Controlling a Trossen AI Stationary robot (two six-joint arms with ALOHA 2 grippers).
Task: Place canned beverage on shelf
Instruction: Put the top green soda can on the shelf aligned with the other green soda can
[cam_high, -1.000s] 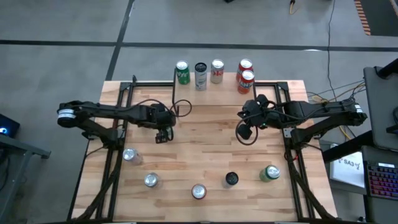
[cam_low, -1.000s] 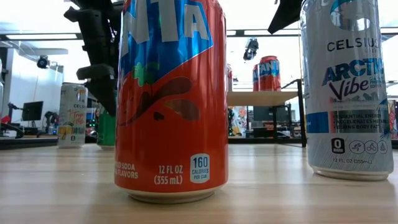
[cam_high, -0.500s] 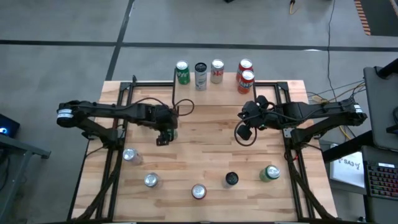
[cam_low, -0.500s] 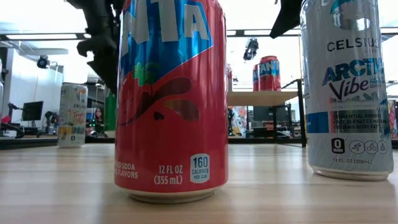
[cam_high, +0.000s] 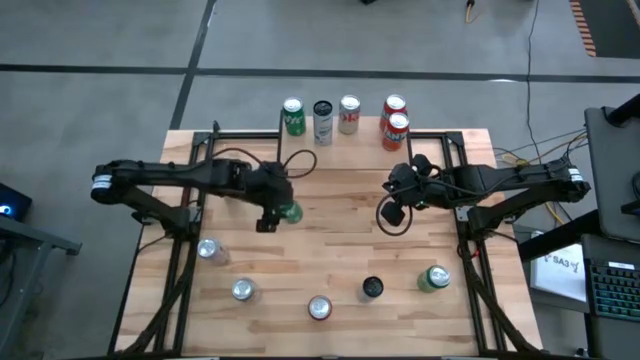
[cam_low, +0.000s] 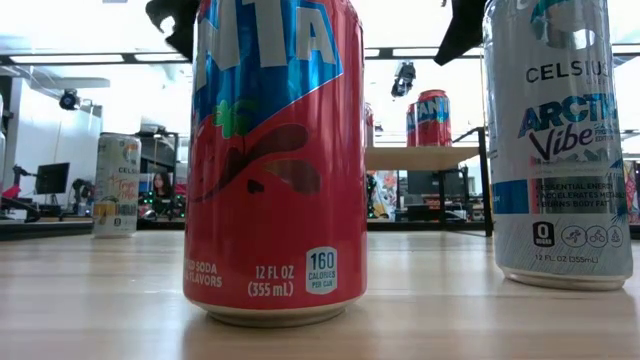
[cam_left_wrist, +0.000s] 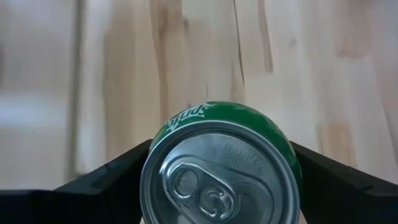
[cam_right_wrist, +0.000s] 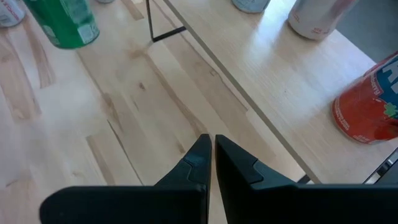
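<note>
My left gripper (cam_high: 270, 212) is shut on a green canned beverage (cam_left_wrist: 221, 165), which shows above the table's middle left (cam_high: 290, 211). The shelf (cam_right_wrist: 280, 81), a light wood board on thin black legs, stands at the table's far edge (cam_low: 425, 157). It bears several cans, among them a red one (cam_right_wrist: 373, 102). My right gripper (cam_right_wrist: 211, 152) hangs shut over the table's middle right (cam_high: 395, 210) and holds nothing. My left gripper pinches the green can's side wall just below the top rim (cam_left_wrist: 149, 168) between its two fingers, one finger (cam_left_wrist: 106, 183) on each side. The fingers slant down from the table's left side. The can is lifted clear of the table, tilted with its top toward the wrist.
Several cans stand along the table's near part: silver-topped ones (cam_high: 208, 250) (cam_high: 242, 290), a red one (cam_high: 319, 308), a black-topped one (cam_high: 372, 288) and a green one (cam_high: 433, 278). The red can (cam_low: 275, 160) and a white one (cam_low: 560, 140) fill the low view.
My left gripper has risen and gone a little toward the table's right edge with the green can. The can stood on the table before and now hangs clear of it, tipped with the gripper. My right gripper has kept still.
</note>
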